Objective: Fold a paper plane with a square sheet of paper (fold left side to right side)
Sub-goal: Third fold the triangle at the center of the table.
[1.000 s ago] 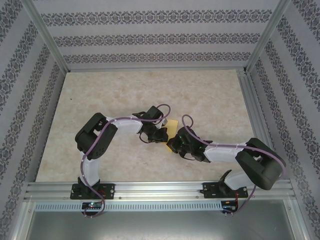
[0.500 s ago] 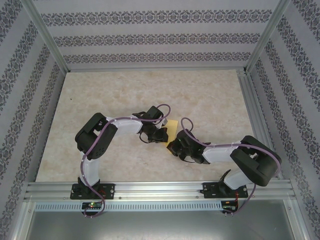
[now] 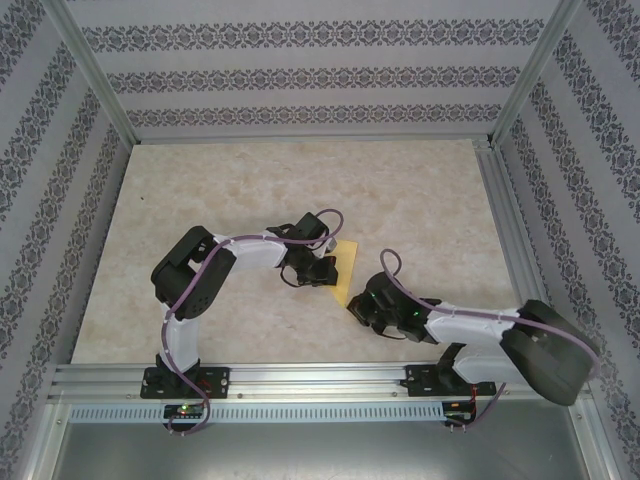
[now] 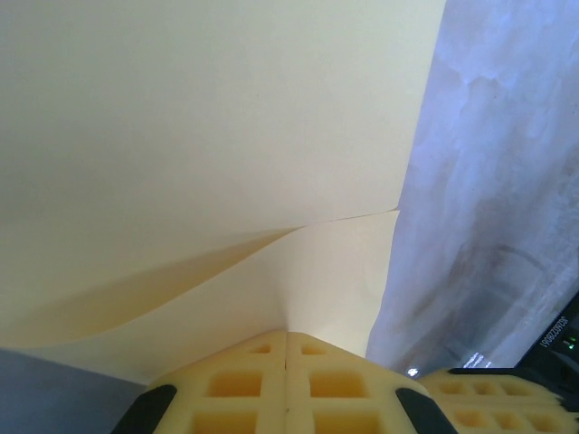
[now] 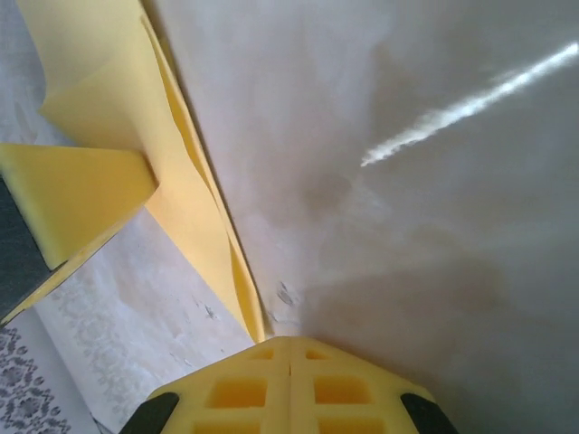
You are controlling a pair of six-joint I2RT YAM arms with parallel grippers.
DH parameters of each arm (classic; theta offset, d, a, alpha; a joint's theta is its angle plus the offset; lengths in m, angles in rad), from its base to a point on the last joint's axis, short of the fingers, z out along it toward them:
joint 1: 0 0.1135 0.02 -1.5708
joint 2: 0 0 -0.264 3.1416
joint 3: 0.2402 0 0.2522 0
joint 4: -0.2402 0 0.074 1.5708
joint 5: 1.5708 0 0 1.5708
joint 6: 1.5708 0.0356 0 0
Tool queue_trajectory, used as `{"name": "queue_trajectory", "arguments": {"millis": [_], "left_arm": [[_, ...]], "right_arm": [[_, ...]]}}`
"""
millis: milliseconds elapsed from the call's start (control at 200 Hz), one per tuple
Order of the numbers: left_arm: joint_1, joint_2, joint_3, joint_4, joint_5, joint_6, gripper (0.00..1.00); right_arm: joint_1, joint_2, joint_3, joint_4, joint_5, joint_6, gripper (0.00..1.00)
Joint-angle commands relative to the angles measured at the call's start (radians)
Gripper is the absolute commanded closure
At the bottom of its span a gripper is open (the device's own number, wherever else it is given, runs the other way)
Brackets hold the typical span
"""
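Observation:
The square sheet of paper (image 3: 346,262), yellow-orange and folded over into layers, lies on the table between the two arms. Its narrow end points toward the near edge. My left gripper (image 3: 322,272) is shut and its tip rests on the sheet's left side. In the left wrist view the paper (image 4: 199,136) spreads out ahead of the closed fingertips (image 4: 262,362), with a lifted flap and a crease running to them. My right gripper (image 3: 362,305) is shut with nothing in it, just off the paper's near corner (image 5: 244,298). The left gripper's foam finger (image 5: 72,203) presses on the paper (image 5: 99,54).
The beige marbled table (image 3: 300,180) is boxed in by patterned walls and aluminium posts. A metal rail (image 3: 320,378) carrying both arm bases runs along the near edge. Purple cables loop over both wrists.
My right arm has drawn back toward the near right, off the paper, uncovering more of the sheet. The left gripper has stayed where it was.

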Motion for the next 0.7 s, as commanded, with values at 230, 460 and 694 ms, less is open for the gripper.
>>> {"name": "queue_trajectory", "arguments": {"millis": [230, 460, 694], "left_arm": [[-0.022, 0.046, 0.002, -0.053, -0.071, 0.014, 0.96], [-0.025, 0.045, 0.004, -0.054, -0.074, 0.009, 0.96], [-0.027, 0.045, 0.008, -0.061, -0.074, 0.009, 0.96]], "right_arm": [[-0.124, -0.247, 0.05, -0.211, 0.005, -0.247, 0.99], [-0.081, -0.018, 0.108, 0.013, -0.08, -0.235, 1.0], [-0.04, 0.155, 0.13, 0.179, -0.093, -0.187, 1.0]]}}
